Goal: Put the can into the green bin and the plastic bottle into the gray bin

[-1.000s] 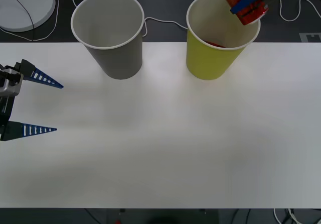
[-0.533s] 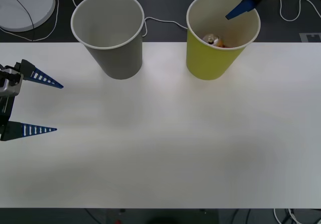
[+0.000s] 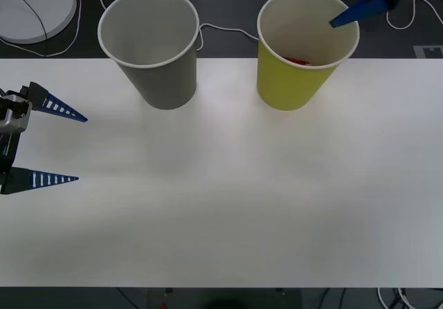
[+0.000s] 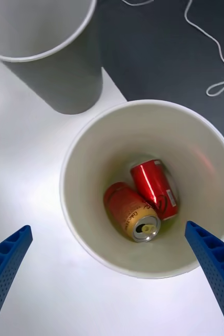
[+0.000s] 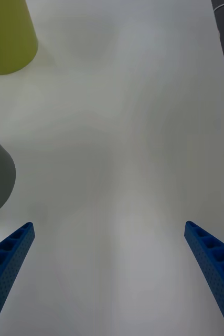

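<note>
The can (image 4: 134,212) is lying on its side at the bottom of the green bin (image 3: 294,80), beside a second red can (image 4: 155,188); the right gripper (image 4: 112,273) is hovering above the bin's rim, fingers spread wide, holding nothing; the gray bin (image 3: 163,80) is standing left of the green bin, seemingly empty; the left gripper (image 3: 55,143) is waiting open, well left of it.

Right pincer (image 3: 361,1) is hovering at the far right, up high, blue fingers (image 4: 211,262) spread wide, holding nothing, pointing down. Left pincer (image 3: 59,146) is sitting parked at the left edge, well above the table (image 3: 221,184), fingers (image 5: 9,262) spread wide too, nothing between them.
</note>
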Robot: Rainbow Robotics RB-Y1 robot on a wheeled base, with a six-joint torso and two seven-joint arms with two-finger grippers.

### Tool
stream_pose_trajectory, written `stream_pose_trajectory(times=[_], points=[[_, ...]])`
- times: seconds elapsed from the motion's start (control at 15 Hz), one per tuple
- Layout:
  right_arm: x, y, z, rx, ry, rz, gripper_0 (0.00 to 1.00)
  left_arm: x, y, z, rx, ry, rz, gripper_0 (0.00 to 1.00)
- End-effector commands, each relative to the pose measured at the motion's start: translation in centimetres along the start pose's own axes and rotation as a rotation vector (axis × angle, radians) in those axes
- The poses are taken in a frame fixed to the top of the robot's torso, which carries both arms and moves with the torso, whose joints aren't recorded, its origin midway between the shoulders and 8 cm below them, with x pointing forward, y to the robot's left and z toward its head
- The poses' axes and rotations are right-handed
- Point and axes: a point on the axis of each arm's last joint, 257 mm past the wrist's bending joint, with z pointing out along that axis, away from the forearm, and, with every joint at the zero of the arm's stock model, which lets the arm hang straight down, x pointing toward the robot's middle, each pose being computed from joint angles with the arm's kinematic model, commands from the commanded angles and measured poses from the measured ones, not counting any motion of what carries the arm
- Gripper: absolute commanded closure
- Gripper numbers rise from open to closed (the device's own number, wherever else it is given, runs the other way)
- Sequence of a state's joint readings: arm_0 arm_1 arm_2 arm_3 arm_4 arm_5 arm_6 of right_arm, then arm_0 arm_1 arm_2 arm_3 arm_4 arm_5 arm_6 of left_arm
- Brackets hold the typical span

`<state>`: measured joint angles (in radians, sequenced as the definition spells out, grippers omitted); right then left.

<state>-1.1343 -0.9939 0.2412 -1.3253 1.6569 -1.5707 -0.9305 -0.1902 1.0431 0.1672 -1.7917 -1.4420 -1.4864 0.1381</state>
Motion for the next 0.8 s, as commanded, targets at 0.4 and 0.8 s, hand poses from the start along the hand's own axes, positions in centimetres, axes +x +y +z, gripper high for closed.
stream_pose_trajectory(times=[0.4, 0.8], points=[[4.7, 6.3, -2.1, -0.114, -0.135, -0.173, 0.00, 0.0, 0.0, 0.0, 0.000, 0.000, 0.000, 0.00], [10.8, 11.1, -1.9, -0.147, -0.169, -0.333, 0.00, 0.0, 0.0, 0.0, 0.000, 0.000, 0.000, 0.00]])
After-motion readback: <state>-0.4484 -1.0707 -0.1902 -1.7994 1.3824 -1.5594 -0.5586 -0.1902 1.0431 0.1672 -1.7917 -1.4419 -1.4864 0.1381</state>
